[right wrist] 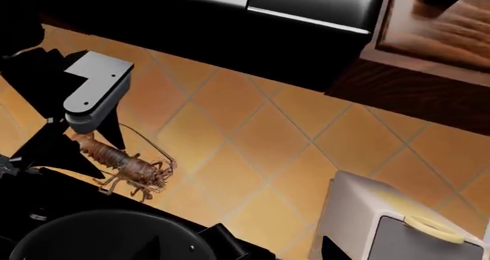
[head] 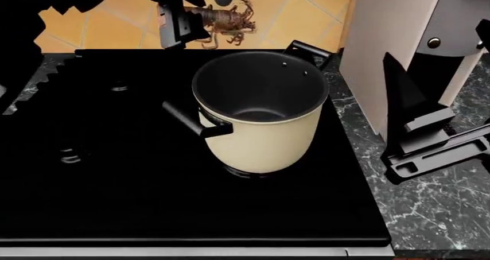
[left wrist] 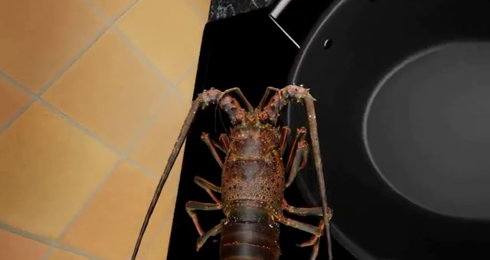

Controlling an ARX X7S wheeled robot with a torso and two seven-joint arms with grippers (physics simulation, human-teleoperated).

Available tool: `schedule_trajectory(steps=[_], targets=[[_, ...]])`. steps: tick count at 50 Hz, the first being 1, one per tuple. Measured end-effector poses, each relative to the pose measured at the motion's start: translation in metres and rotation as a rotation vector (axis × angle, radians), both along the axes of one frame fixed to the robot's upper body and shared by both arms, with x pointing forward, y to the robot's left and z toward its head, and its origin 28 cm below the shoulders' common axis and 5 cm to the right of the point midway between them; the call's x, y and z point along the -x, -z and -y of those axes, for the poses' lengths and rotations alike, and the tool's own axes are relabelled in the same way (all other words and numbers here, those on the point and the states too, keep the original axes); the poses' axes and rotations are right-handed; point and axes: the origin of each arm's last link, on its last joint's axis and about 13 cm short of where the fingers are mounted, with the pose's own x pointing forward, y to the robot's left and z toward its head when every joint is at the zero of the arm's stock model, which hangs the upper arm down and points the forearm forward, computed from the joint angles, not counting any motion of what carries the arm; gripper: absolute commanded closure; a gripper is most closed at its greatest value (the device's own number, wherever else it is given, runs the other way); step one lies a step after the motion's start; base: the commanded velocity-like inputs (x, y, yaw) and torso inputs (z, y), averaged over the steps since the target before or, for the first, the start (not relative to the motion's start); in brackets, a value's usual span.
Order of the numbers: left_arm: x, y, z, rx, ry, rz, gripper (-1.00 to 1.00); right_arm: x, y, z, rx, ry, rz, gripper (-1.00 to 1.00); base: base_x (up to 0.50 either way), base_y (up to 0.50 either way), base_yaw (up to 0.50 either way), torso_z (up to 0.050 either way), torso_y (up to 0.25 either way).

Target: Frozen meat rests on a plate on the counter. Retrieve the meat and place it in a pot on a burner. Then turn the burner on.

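The meat (head: 224, 20), a reddish-brown spiny lump with thin legs, hangs in the air beyond the cooktop's far edge, in front of the tiled wall. My left gripper (head: 187, 19) is shut on its tail end. In the left wrist view the meat (left wrist: 249, 174) points ahead beside the pot's black rim (left wrist: 306, 70). The cream pot (head: 264, 134) stands on the black cooktop, hiding the burner beneath it. My right gripper (head: 425, 131) hovers open over the counter (head: 428, 214), right of the pot, with nothing in it. The right wrist view shows the meat (right wrist: 126, 168). The plate is out of view.
A white coffee machine (head: 398, 42) stands on the counter behind my right gripper. The black cooktop (head: 115, 179) stretches left of the pot with other burner rings (head: 70, 155). Orange wall tiles (head: 306, 13) rise past the cooktop's far edge.
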Motion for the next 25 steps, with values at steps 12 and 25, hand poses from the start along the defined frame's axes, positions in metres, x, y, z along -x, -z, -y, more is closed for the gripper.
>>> schedule_trajectory(steps=[12, 25], targets=[[-0.005, 0.011, 0.011, -0.017, 0.046, -0.04, 1.0, 0.003, -0.002, 0.002, -0.004, 0.025, 0.012, -1.0, 0.0, 0.0, 0.0, 0.0, 0.0], [-0.006, 0.019, 0.023, -0.019, 0.102, -0.075, 1.0, 0.007, -0.004, 0.006, -0.017, 0.053, 0.029, -1.0, 0.0, 0.0, 0.0, 0.0, 0.001]])
